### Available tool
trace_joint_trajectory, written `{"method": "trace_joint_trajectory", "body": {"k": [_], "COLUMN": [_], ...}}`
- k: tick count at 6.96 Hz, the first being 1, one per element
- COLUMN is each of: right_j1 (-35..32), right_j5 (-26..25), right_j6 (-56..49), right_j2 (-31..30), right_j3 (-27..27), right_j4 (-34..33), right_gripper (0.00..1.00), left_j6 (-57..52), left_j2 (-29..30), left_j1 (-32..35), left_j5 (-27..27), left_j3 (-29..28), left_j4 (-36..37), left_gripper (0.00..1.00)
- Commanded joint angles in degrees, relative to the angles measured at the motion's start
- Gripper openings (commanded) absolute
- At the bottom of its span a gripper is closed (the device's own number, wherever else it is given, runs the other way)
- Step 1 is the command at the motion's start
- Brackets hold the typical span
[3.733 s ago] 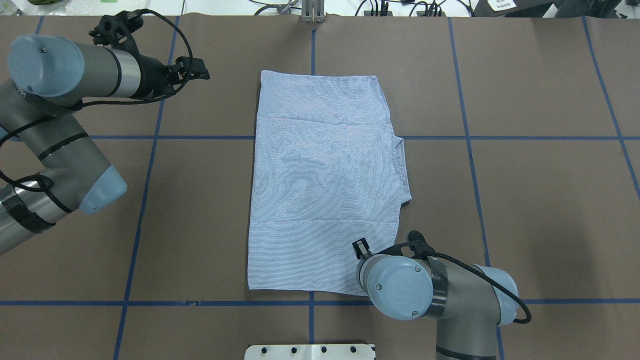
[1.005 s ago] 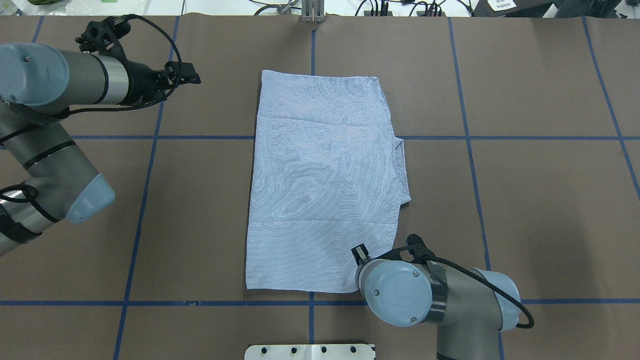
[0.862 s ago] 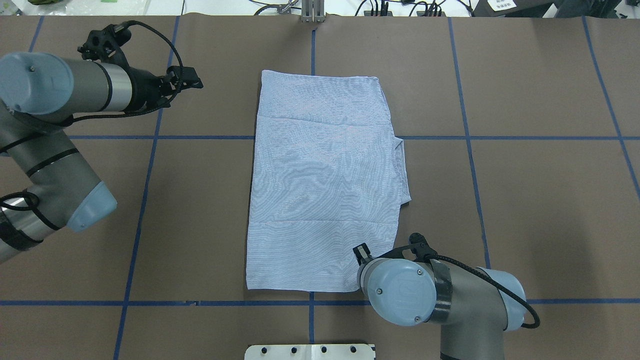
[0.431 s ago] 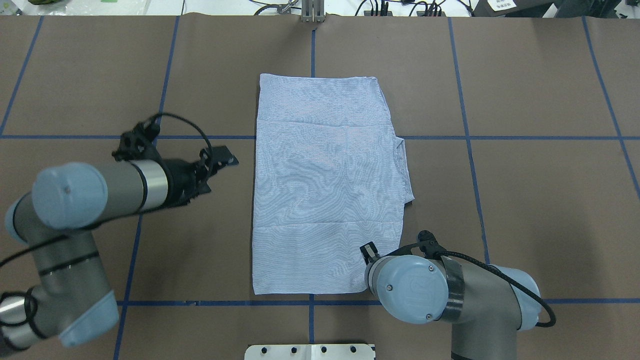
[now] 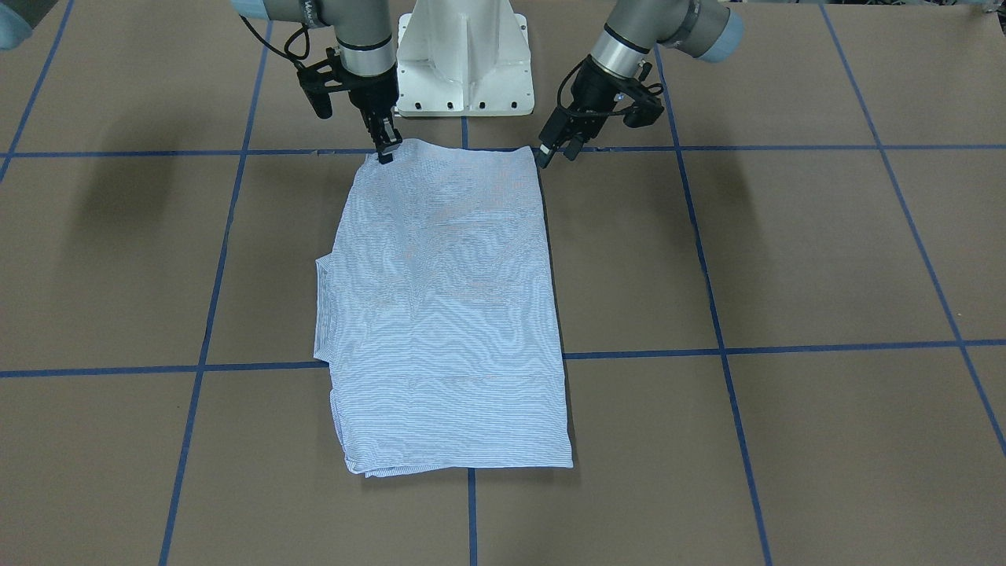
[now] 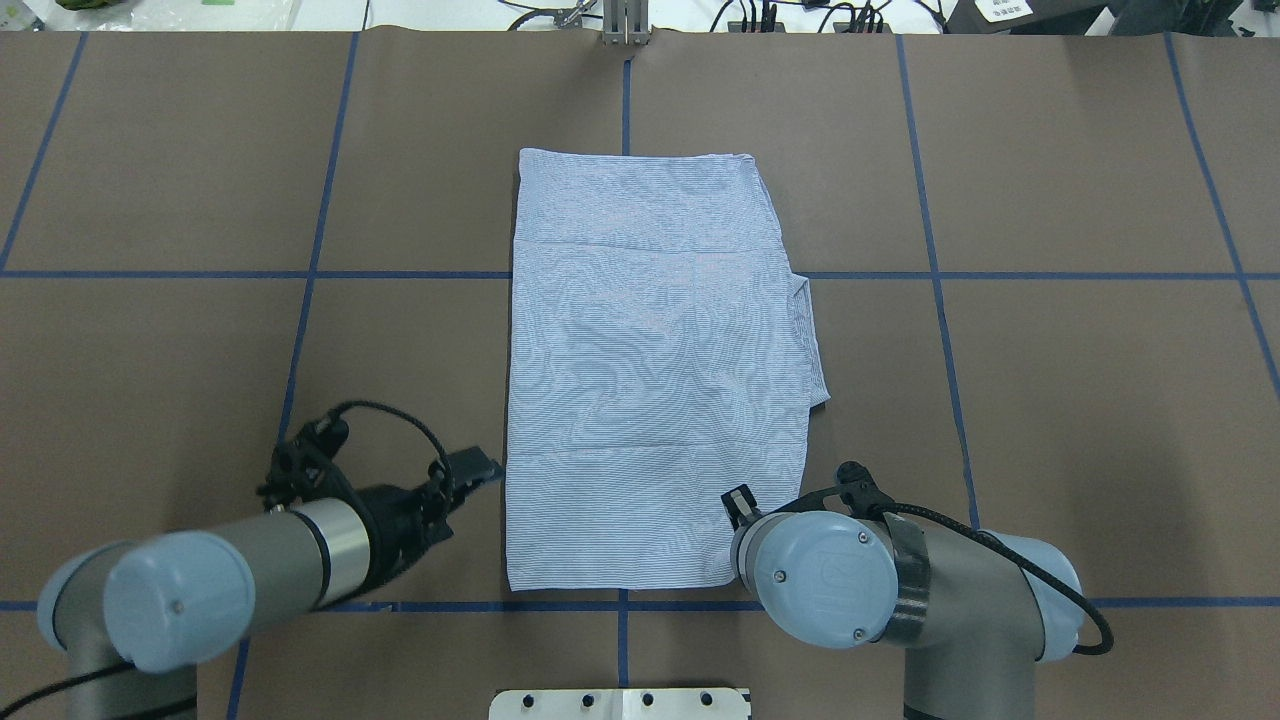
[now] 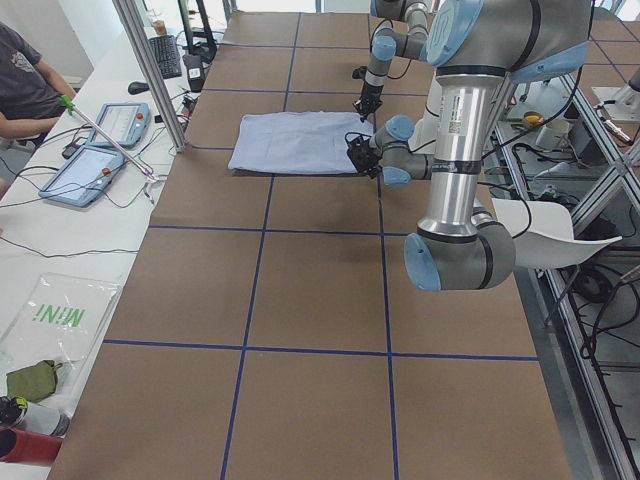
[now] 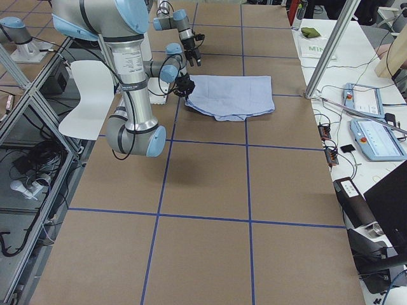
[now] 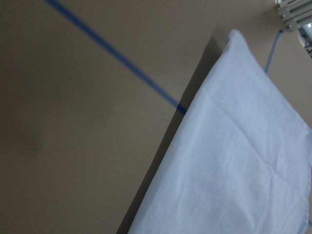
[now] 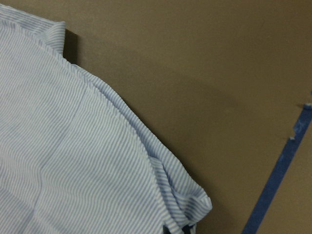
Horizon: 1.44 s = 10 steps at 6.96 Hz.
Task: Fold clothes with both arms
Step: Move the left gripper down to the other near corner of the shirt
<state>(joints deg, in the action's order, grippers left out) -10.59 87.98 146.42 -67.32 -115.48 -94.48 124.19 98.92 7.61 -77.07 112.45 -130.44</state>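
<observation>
Folded shirt (image 6: 650, 370) on brown table (image 6: 1050, 400)

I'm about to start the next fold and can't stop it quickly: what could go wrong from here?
The left claw hangs beside the shirt, off the cloth; closing there may miss the corner. The right claw pinches only the corner tip, which could slip. The flap jutting from the shirt's side may spill open when lifted.

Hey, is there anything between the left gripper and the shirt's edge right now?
No. Only a narrow strip of bare table lies between the left gripper and the near side edge of the shirt. Nothing visible blocks it.
</observation>
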Motion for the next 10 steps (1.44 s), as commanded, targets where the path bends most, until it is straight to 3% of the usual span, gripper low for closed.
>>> {"method": "trace_joint_trajectory", "body": {"k": [1,5,6,8,9,10], "right_j1": [-0.05,-0.31,-0.48,-0.66,-0.66,-0.66], "right_j5": [0.0,0.09,0.52,0.62,0.62,0.62], "right_j6": [-0.87,-0.87,-0.87,-0.87,-0.87,-0.87], "right_j2": [0.0,0.0,0.0,-0.09,-0.09,-0.09], "right_j3": [0.08,-0.44,-0.71,-0.71,-0.8,-0.8], "right_j4": [0.0,0.0,0.0,0.0,-0.09,-0.09], "right_gripper": [0.0,0.0,0.0,0.0,0.0,0.0], "left_j6": [1.67,1.84,2.02,2.02,2.45,2.46], "left_j2": [0.48,4.62,4.88,5.14,5.06,5.06], "left_j1": [-2.95,-3.48,-3.48,-3.57,-3.48,-3.48], "left_j5": [2.02,2.1,2.1,2.1,2.1,2.19], "left_j3": [-0.91,-3.99,-3.99,-4.78,-4.78,-4.69], "left_j4": [0.1,1.95,1.95,1.95,1.95,1.95], "left_gripper": [0.85,0.74,0.62,0.52,0.39,0.19]}}
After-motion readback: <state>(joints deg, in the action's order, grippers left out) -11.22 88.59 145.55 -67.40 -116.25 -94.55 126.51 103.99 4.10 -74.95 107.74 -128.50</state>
